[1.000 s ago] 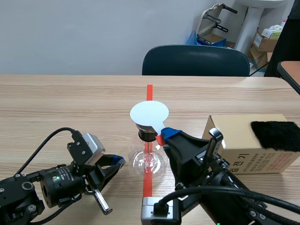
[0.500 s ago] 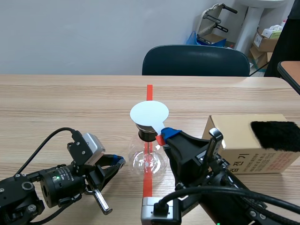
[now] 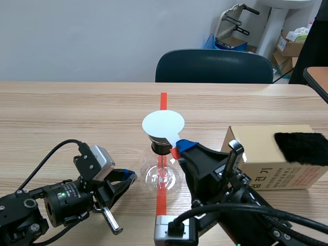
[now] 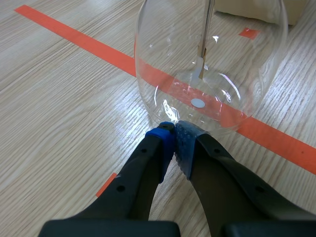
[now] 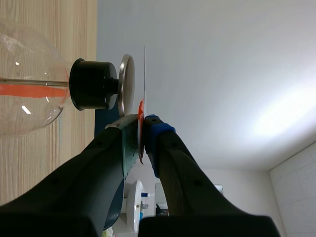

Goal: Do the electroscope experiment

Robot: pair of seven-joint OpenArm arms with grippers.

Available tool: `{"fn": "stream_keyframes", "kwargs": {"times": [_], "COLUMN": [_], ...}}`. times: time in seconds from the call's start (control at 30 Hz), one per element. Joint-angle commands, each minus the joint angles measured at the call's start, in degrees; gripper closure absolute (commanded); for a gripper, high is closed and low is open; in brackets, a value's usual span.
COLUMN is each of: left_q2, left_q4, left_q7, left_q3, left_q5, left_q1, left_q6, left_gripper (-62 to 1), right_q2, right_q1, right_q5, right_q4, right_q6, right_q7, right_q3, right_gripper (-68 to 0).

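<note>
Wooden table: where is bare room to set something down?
Free: the wooden table's far left, beyond the left gripper, and the strip behind the round glass flask. Crowded: around that flask, with the right gripper's white round plate and the brown cardboard box.

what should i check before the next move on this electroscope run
1. right gripper shut on the white disc: ok
2. white disc over the metal plate, thin gap between them in the right wrist view: ok
3. glass flask upright on the table, black stopper seated: ok
4. left gripper shut, tips at the flask's wall; contact: cannot tell
5. leaf on the rod inside, spread or not: cannot tell
6. black fur cloth on the box, apart from the flask: ok
</note>
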Motion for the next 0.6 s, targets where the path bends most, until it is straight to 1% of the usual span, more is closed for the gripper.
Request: {"fn": "stream_keyframes", "kwargs": {"times": [0.0, 0.23, 0.5, 0.57], "left_q2": [0.15, 0.15, 0.15, 0.15], "left_q4": [0.83, 0.83, 0.83, 0.83], "left_q7": [-0.83, -0.83, -0.83, -0.83], "left_q3": [-0.11, -0.11, -0.11, -0.11], "left_q5": [-0.35, -0.35, -0.35, -0.35], "left_q1": [-0.15, -0.15, -0.15, -0.15], "left_q6": [-0.13, -0.13, -0.13, -0.13], "left_gripper": [-2.9, -2.9, -2.9, -2.9], "right_q2": [0.13, 0.13, 0.13, 0.13], "right_q1": [0.96, 0.96, 0.96, 0.96], "right_q5": [0.17, 0.17, 0.17, 0.17], "right_q4": [0.85, 0.85, 0.85, 0.85], "right_q6": [-0.59, -0.59, -0.59, -0.59], "right_q7": [0.17, -0.11, -2.62, -4.35], "right_q3": [0.33, 0.33, 0.33, 0.33], "right_gripper": [-1.5, -1.5, -1.5, -1.5]}}
